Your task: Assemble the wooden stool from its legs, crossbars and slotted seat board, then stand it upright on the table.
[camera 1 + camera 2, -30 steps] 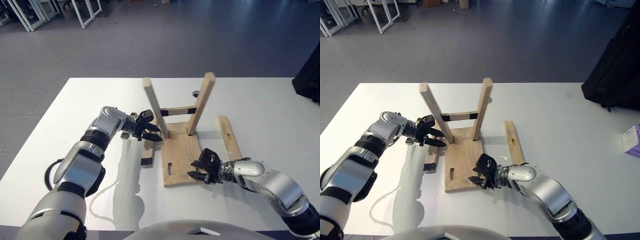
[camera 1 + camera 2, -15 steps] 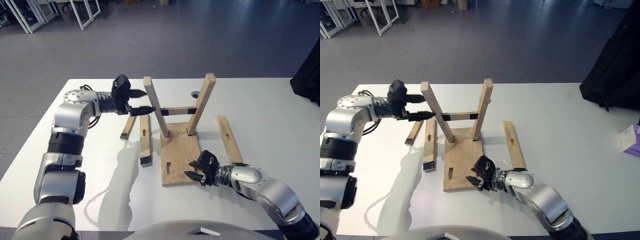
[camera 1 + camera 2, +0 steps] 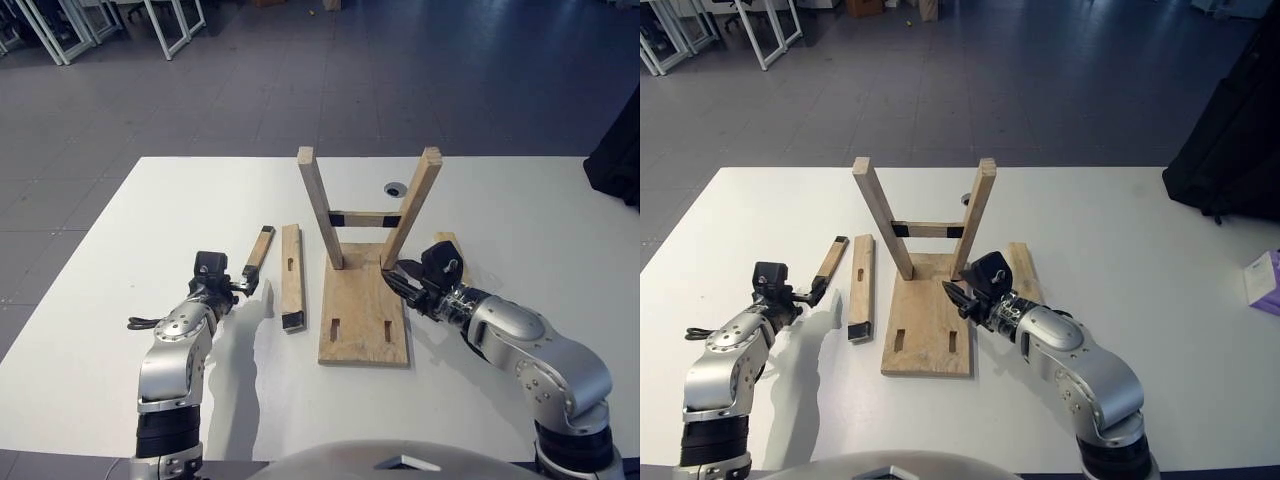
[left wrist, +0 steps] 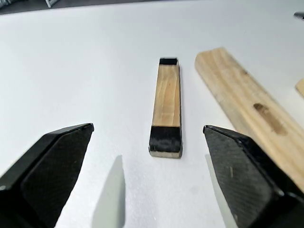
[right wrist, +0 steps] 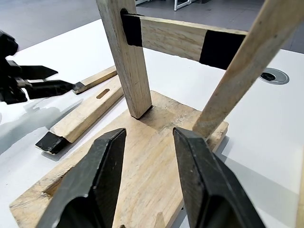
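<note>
Left gripper (image 3: 238, 287): jaws wide apart, empty, left of seat board (image 3: 365, 322). Right gripper (image 3: 402, 281): parted, empty, over the board's right edge.

Seat board (image 3: 363, 312): is showing pale tan wood with darker streaky grain.
Upright legs (image 3: 320, 205): are showing the same light wood.
Joining crossbar (image 5: 173, 38): is wearing black bands at both ends, with bare wood between.
Loose crossbar (image 4: 166, 109): is showing black caps around honey-coloured wood.
Loose leg (image 3: 291, 276): is carrying one black tip, possibly tape.
Table (image 3: 120, 260): is reading plain white.
Left gripper (image 3: 237, 286): is showing black fingers.
Right gripper (image 5: 148, 133): is showing black fingers too.
</note>
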Controlling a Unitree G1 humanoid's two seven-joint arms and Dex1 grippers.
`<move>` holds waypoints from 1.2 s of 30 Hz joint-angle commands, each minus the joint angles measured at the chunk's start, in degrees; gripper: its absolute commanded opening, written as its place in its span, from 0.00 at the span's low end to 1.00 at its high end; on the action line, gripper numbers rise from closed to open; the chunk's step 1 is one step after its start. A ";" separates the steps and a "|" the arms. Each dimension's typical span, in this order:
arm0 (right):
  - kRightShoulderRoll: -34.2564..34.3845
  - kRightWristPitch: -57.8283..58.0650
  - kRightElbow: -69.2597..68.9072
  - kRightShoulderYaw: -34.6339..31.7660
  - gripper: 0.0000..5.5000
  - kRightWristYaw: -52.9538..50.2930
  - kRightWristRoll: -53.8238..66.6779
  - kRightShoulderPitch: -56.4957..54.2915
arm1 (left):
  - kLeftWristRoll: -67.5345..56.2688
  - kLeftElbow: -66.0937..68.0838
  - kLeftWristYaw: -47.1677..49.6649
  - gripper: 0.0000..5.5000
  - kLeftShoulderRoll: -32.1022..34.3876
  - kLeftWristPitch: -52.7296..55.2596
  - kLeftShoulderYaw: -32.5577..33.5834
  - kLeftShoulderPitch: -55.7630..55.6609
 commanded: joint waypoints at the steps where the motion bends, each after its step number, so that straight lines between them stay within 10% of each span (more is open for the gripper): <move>1: -0.41 1.80 -0.89 -0.34 0.33 0.17 0.85 -2.02 | 0.07 10.46 -4.25 0.78 3.46 -4.72 -0.62 -0.36; 8: -1.44 2.49 0.89 -0.24 0.33 1.95 1.59 -5.01 | 0.91 31.37 -6.99 0.74 2.45 -14.39 -4.59 -9.69; 20: -2.59 2.88 0.85 0.56 0.33 2.11 2.01 -5.03 | 2.02 39.83 -5.85 0.38 0.94 -17.72 -8.31 -6.03; 27: -1.68 2.26 1.95 0.39 0.33 1.27 1.65 -6.38 | -4.75 41.90 -0.54 0.24 -2.77 -11.72 -1.20 -6.52; 36: 2.26 4.64 2.37 -4.60 0.33 -1.12 4.13 -9.75 | -8.30 -21.71 4.13 0.24 -11.17 -27.81 -4.80 16.93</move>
